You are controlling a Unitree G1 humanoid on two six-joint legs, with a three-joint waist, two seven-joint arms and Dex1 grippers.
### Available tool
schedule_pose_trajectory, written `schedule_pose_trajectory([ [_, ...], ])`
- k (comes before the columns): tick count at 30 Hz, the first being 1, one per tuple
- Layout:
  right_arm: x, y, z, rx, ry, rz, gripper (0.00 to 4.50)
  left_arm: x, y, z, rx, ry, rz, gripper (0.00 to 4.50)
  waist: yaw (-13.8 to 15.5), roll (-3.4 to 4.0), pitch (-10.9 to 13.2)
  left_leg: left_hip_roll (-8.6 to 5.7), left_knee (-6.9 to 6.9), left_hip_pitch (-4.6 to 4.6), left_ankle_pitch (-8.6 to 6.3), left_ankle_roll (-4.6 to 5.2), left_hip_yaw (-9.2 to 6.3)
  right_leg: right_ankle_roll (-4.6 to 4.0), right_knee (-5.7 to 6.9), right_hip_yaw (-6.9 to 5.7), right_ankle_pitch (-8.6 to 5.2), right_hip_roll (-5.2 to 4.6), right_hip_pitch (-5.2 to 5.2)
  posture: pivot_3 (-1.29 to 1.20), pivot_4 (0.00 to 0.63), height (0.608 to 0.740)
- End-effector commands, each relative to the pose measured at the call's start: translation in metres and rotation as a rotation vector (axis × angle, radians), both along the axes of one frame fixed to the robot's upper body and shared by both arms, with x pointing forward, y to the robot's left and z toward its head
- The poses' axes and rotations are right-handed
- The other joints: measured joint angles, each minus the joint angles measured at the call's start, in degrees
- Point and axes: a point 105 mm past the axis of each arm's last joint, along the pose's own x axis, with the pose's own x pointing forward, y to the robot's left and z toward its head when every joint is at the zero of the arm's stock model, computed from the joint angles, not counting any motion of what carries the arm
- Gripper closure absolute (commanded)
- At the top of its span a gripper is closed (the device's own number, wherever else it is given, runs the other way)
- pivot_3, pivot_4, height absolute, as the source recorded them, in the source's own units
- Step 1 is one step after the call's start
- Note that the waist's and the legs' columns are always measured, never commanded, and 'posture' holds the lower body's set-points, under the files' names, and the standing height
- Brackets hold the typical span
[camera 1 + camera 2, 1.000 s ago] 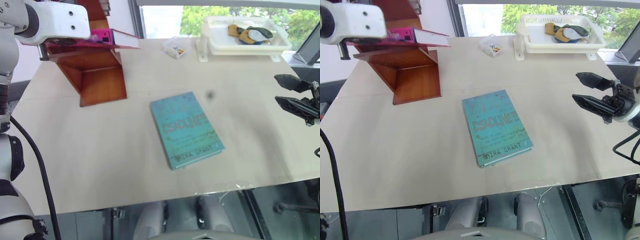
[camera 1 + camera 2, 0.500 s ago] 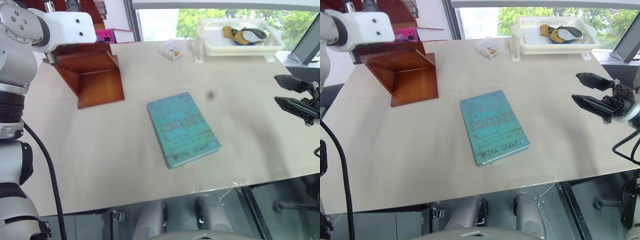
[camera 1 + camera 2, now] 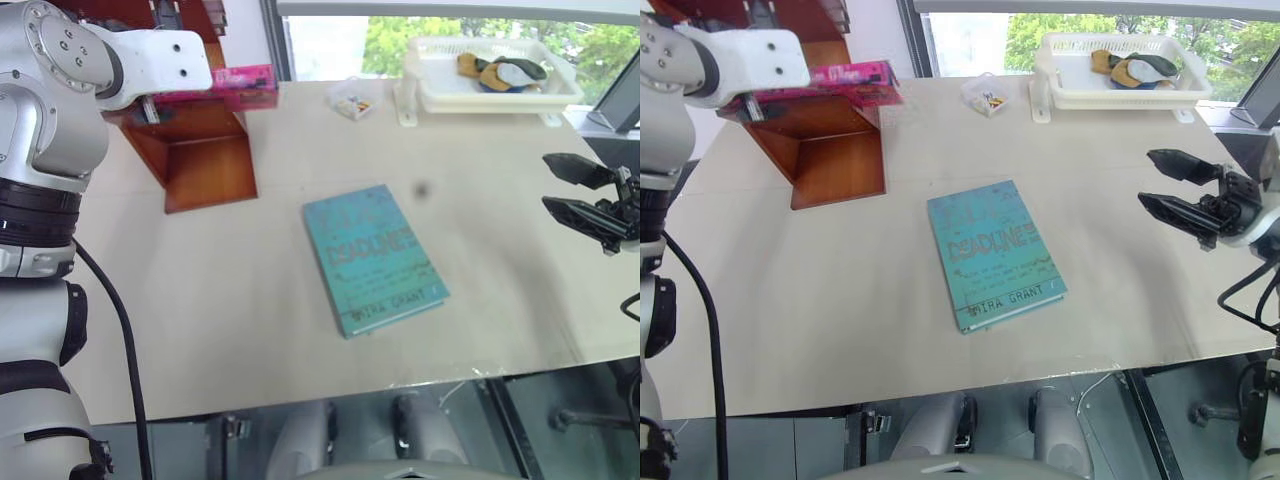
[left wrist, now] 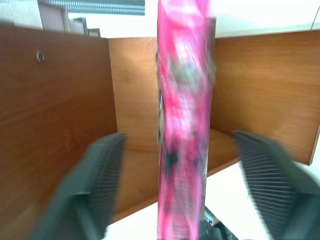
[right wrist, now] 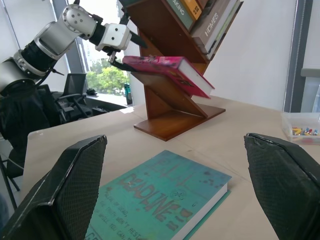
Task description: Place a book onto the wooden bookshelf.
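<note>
Release step. Left gripper [image 4: 175, 200] fingers wide, clear of the book [image 5: 167, 74], which lies on a slanted board of the wooden bookshelf [image 5: 172, 117]. Right gripper [image 3: 1168, 190] fingers wide, empty. Next, probably: draw left arm back without nudging book.

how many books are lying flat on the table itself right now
1: the teal-green book lies flat mid-table. The pink book is at the wooden bookshelf, not on the table; more books stand in its upper compartments, some possibly hidden.
</note>
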Motion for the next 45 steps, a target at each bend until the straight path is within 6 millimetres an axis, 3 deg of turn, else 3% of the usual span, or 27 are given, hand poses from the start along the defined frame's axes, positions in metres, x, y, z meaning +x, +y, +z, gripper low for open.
schedule_pose_trajectory([
  [1,-0.006,-0.002,0.012,-0.012,-0.06,-0.009,0.0,-0.007,0.0,0.01,0.003,-0.029,0.004,0.05,0.0,0.0,0.0,0.0,0.0,0.0,0.0,0.0,0.0,0.0,0.0,0.0,0.0,0.0,0.0,0.0,0.15,0.74],
  [8,-0.005,0.0,0.014,-0.003,-0.067,-0.005,0.0,-0.013,0.004,0.005,-0.002,0.009,0.014,0.05,0.0,0.0,0.0,0.0,0.0,0.01,0.0,0.0,-0.01,0.0,0.03,0.0,0.0,0.0,0.0,0.0,0.15,0.74],
  [13,-0.006,0.0,0.018,0.011,-0.079,0.0,0.0,-0.02,0.008,-0.012,-0.012,0.07,0.03,0.05,0.0,0.0,0.0,0.0,0.0,0.01,0.0,0.0,0.0,0.0,0.01,0.01,0.0,-0.01,0.0,0.0,0.15,0.74],
  [22,-0.005,0.002,0.023,0.017,-0.091,0.017,0.0,-0.025,0.022,-0.004,-0.012,0.038,0.077,0.05,0.1,0.0,0.0,0.0,0.0,0.02,0.0,0.0,-0.01,0.0,0.03,-0.01,0.0,0.0,0.01,0.0,0.15,0.74],
  [31,-0.004,0.004,0.021,0.015,-0.078,0.025,0.0,-0.024,0.036,0.022,0.02,-0.039,0.111,0.05,0.0,-0.03,0.0,0.0,0.01,0.01,0.0,0.01,-0.01,0.0,0.01,-0.01,0.0,-0.01,0.0,0.0,0.15,0.74],
  [38,-0.005,0.003,0.021,0.013,-0.078,0.025,0.0,-0.023,0.033,0.03,0.006,-0.06,0.075,0.05,0.0,-0.03,0.0,0.0,0.01,0.02,0.0,0.01,-0.01,0.0,0.04,-0.01,0.0,0.0,0.0,0.0,0.15,0.74],
  [45,-0.005,0.002,0.019,0.006,-0.078,0.01,0.0,-0.02,0.024,0.026,-0.057,-0.034,0.005,0.05,0.0,-0.03,0.0,-0.01,0.02,0.01,0.0,0.01,-0.01,0.0,0.03,0.0,0.0,-0.02,0.0,0.0,0.15,0.74],
])
